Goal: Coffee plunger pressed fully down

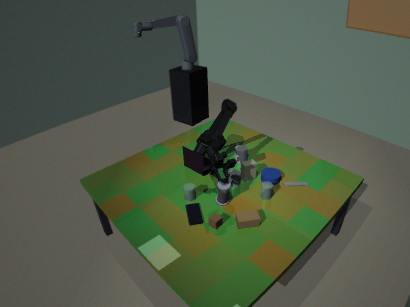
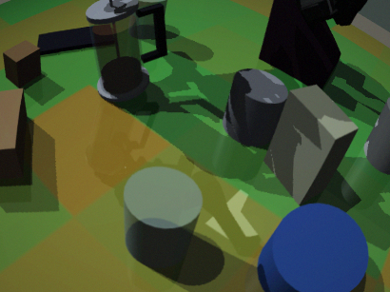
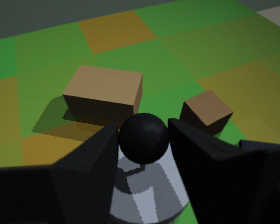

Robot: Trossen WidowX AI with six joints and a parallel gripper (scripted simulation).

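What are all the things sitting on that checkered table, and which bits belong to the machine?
Clear glass coffee press with grey lid and black handle: one, mid-table, leaning a little.
Round black plunger knob: one, just above the press lid.
Translucent pale cylinders: two, either side of the press.
Dark grey cylinder: one, beside the grey block.
Grey rectangular block: one, tilted.
Blue round cylinder: one, right of the press.
Tan box: one, front.
Small brown cube: one, beside the tan box.
Flat dark slab: one, front left.
Green and orange checkered table: one.
Black gripper: one, shut on the knob.
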